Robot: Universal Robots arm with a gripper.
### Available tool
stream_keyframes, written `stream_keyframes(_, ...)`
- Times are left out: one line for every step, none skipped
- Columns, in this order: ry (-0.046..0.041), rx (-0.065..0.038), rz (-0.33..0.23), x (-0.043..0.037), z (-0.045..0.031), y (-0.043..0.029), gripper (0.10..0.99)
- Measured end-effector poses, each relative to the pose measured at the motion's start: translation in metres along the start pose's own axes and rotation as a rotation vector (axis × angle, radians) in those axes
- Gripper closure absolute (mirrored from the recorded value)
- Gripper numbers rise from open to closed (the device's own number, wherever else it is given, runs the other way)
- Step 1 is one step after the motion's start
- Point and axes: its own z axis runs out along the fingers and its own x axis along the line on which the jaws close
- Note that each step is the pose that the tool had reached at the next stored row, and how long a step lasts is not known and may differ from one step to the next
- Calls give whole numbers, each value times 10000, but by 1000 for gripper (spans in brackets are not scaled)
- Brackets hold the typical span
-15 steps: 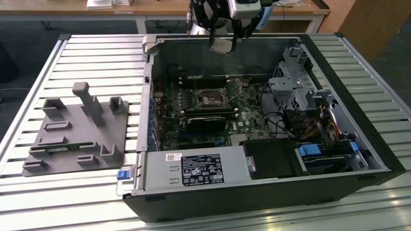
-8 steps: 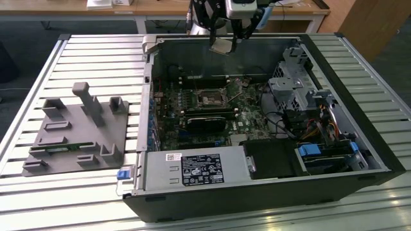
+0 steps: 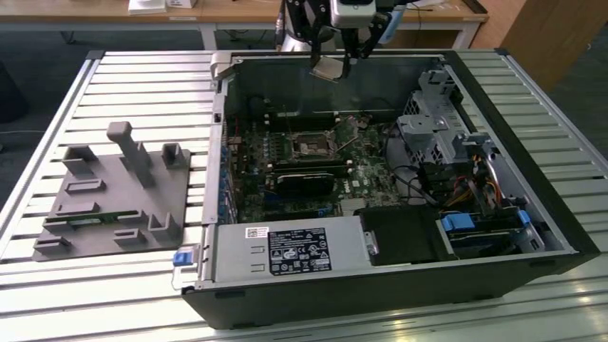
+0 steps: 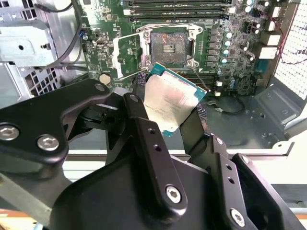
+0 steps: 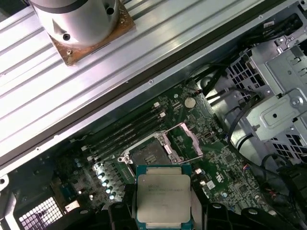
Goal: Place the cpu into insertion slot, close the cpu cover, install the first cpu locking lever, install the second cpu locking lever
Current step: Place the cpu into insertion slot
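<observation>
Fingers point(image 4: 144, 129) gripping cpu point(image 4: 170, 103), slatted table point(image 3: 142, 78), wooden desk point(image 3: 238, 11)

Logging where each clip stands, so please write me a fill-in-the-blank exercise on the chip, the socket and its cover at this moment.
1. The claw is ___ on the chip.
2. The socket is ___, with nothing seated in it.
3. The cover beside the socket is flipped ___.
Missing words: shut; empty; open.
</observation>
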Motion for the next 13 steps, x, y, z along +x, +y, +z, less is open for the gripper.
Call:
stream_keyframes(-8, 3, 67, 1, 0, 0, 549)
stream_keyframes(-15, 4, 137, 1, 0, 0, 549)
stream_keyframes(-21, 5, 206, 1, 0, 0, 549)
stream_keyframes(-28, 6, 277, 2, 1, -1, 549)
stream_keyframes(-35, 7, 336, 2, 1, -1, 549)
stream_keyframes(-42, 10, 398, 2, 1, 0, 549)
stream_keyframes(-49, 12, 460, 3, 1, -1, 549)
stream_keyframes(-56, 14, 521, 3, 1, -1, 549)
stream_keyframes(-64, 18, 583, 3, 1, -1, 549)
stream_keyframes(-71, 20, 647, 3, 1, -1, 549)
stream_keyframes(-78, 20, 725, 5, 1, -1, 549)
stream_keyframes(-85, 20, 804, 5, 2, -2, 549)
stream_keyframes(-92, 21, 882, 6, 2, -2, 549)
